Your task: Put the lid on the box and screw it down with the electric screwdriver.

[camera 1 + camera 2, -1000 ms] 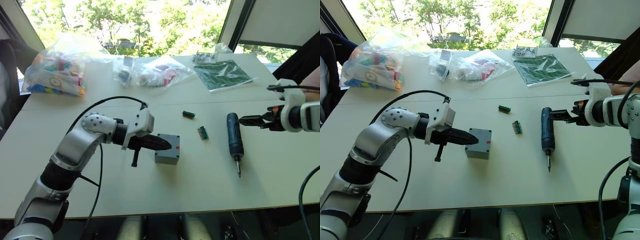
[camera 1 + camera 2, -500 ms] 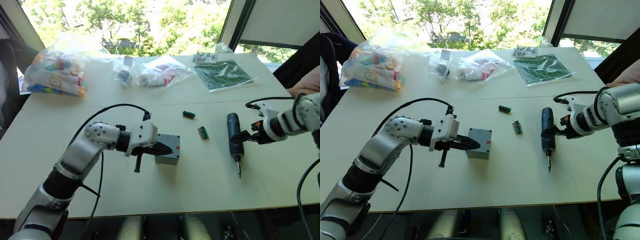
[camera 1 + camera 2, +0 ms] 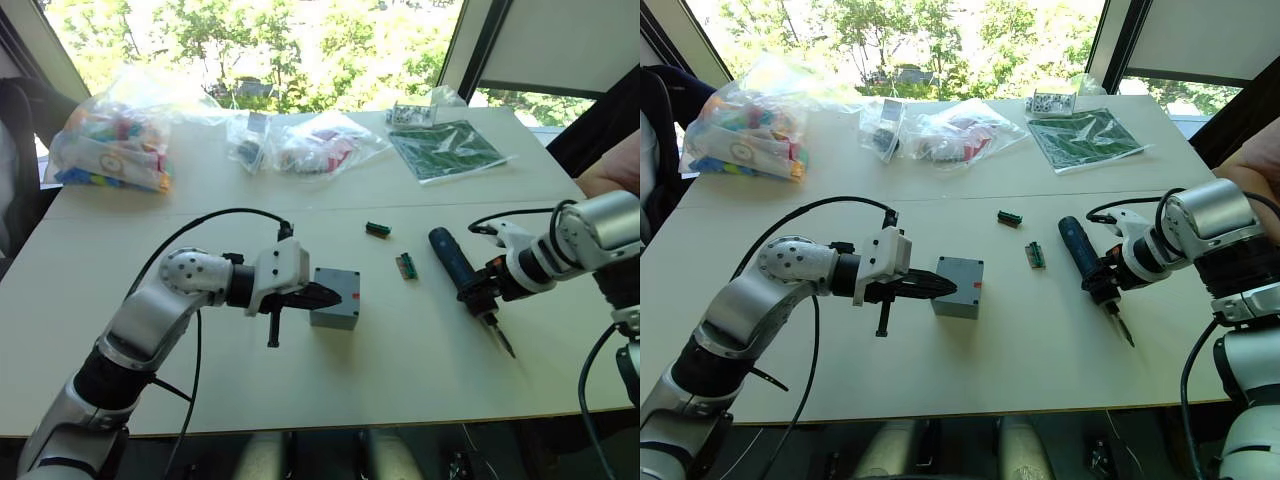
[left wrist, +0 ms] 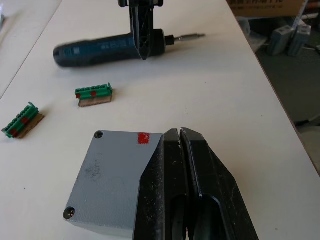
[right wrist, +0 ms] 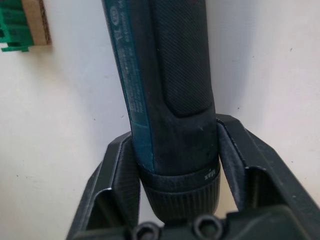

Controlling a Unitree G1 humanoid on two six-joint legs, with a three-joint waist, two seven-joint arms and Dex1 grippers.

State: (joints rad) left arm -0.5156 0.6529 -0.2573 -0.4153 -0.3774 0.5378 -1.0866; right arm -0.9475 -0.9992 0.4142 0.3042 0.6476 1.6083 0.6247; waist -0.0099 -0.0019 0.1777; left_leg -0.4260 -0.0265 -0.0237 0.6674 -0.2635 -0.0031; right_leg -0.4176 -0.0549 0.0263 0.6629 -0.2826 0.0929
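two changes mark this moment against a second ago. the right gripper (image 3: 1102, 283), which hung open just right of the screwdriver (image 3: 1087, 264), has come in and clenched on the tool's front end, one finger on each side of the barrel just behind the collar. the screwdriver, which lay pointing straight down the frame, now lies aslant at right of centre, butt toward upper left and bit toward lower right; whether it has left the table (image 3: 1040, 340) i cannot tell.

the left gripper (image 3: 325, 296) has stayed at the box (image 3: 335, 298) at centre frame. its fingers are pressed together, holding nothing, and their tips lie over the box's top, near the edge with the red mark. the box has hardly shifted.

the top of the box shows a flat grey face with a screw in each visible corner, so i judge the lid (image 4: 112, 172) is already seated on it, and the left arm looks set to steady the box.

by that reading the task has passed to the fastening step: the tool is in hand, and what is left is to raise it, stand the bit upright over a corner screw and drive it. two small green connectors (image 3: 405, 266) lie between box and tool, in the path across.
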